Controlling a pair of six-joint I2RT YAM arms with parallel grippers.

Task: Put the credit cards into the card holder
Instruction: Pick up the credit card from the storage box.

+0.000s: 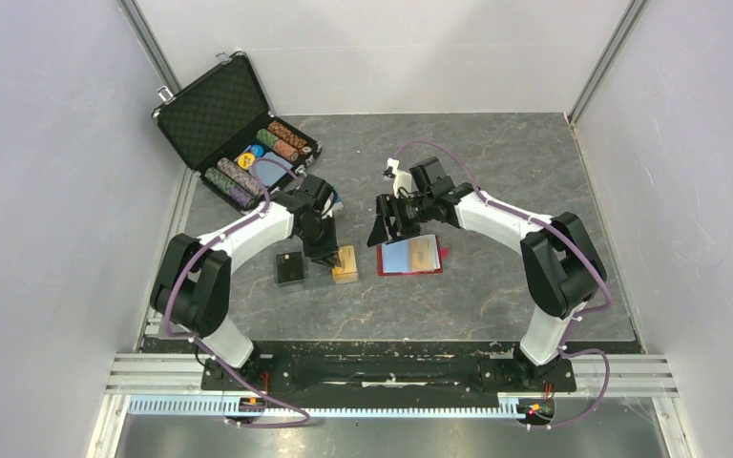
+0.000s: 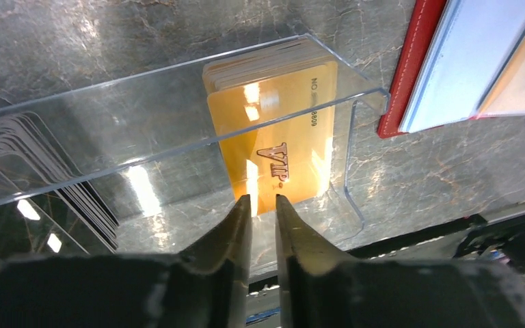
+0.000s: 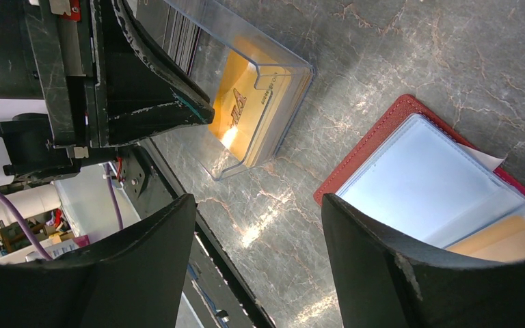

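A stack of orange-gold credit cards [image 2: 273, 130], marked VIP, lies in a clear plastic tray [image 2: 366, 96]; it also shows in the top view [image 1: 345, 264]. My left gripper [image 2: 263, 201] is nearly shut, with only a thin slit. Its tips rest at the near edge of the top gold card and hold nothing between them. The red card holder [image 1: 410, 256] lies open to the right, with a pale grey-blue card [image 3: 424, 178] and an orange card [image 3: 513, 239] in its clear slots. My right gripper [image 3: 258, 201] is wide open and empty above the table, between the tray and the card holder.
A black foam-lined case of poker chips [image 1: 239, 134] stands open at the back left. Dark cards [image 2: 41, 164] fill the tray's left end. Grey walls enclose the table.
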